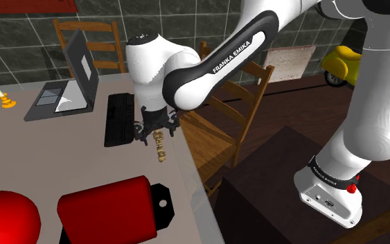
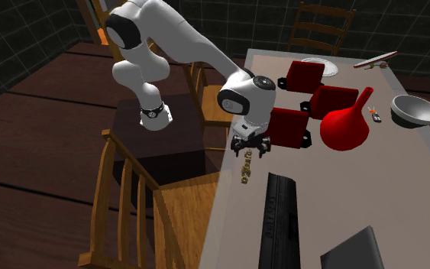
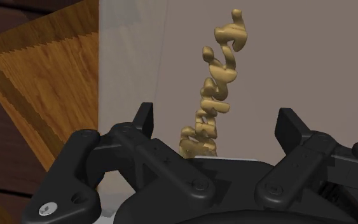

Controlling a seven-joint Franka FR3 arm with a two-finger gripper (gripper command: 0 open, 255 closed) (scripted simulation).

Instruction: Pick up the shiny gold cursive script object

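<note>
Gold script object (image 1: 161, 147): lies flat on the counter (image 1: 68, 163), just inside the long edge that faces the wooden chair (image 1: 217, 135).
Black keyboard (image 1: 119, 119): beside the object, further in from that edge, apart from it.
Claw (image 3: 217, 124): spread; its fingers stand either side of the object's near end without touching it.
Risk, tipping: the fingers straddle one end, not the middle; a lift from there would likely let the far end droop or swing.
Risk, loss: the edge is near; a finger landing on the letters could push the object off toward the chair.
Risk, slip: thin, uneven letters offer little flat surface.
Long axis: parallel to that counter edge, running away from the Claw; the closing line crosses it.
</note>
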